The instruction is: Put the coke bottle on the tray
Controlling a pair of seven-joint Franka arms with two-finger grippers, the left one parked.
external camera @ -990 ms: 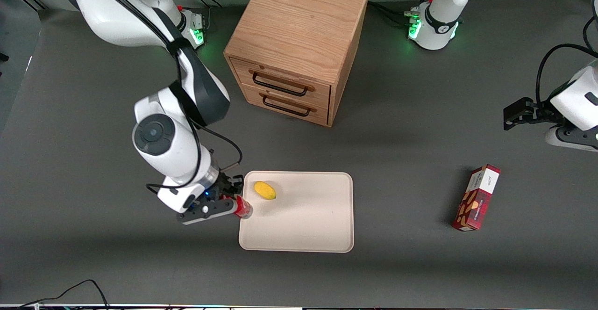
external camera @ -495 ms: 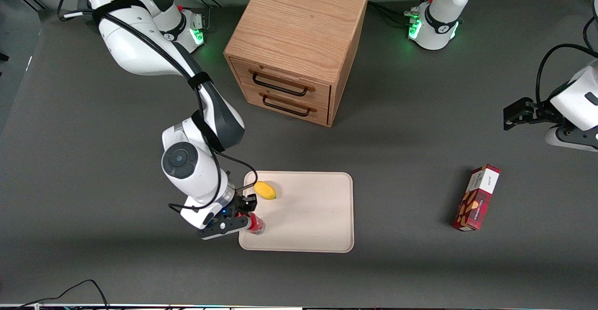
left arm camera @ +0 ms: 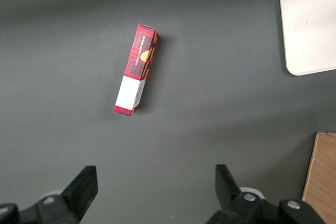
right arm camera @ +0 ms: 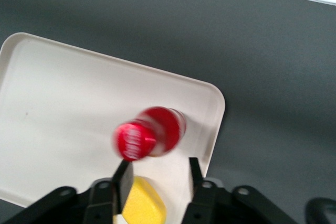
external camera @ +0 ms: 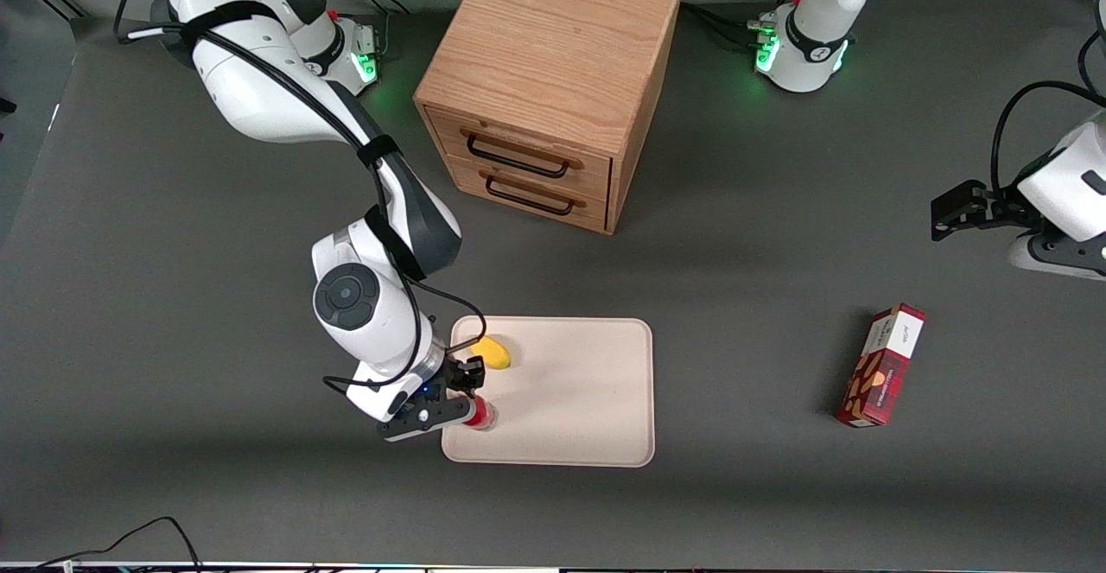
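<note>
The coke bottle (external camera: 480, 415), small and red with a clear base, is on the cream-beige tray (external camera: 570, 400), in the corner nearest the front camera at the working arm's end. My right gripper (external camera: 465, 410) is right over it. In the right wrist view the bottle (right arm camera: 151, 132) is blurred, its red cap toward the camera, and it leans over the tray (right arm camera: 63, 93) just past the fingertips. The gripper (right arm camera: 157, 165) has its jaws about half open, still opening, and nothing is clamped between them.
A yellow lemon-like object (external camera: 492, 353) lies on the tray beside the gripper, farther from the front camera; it also shows in the right wrist view (right arm camera: 144, 203). A wooden drawer cabinet (external camera: 553, 80) stands farther back. A red-and-white carton (external camera: 881, 366) lies toward the parked arm's end.
The right arm carried the bottle from the tray's edge in over its corner, nearer the front camera. The bottle now sits past the spread fingers.
</note>
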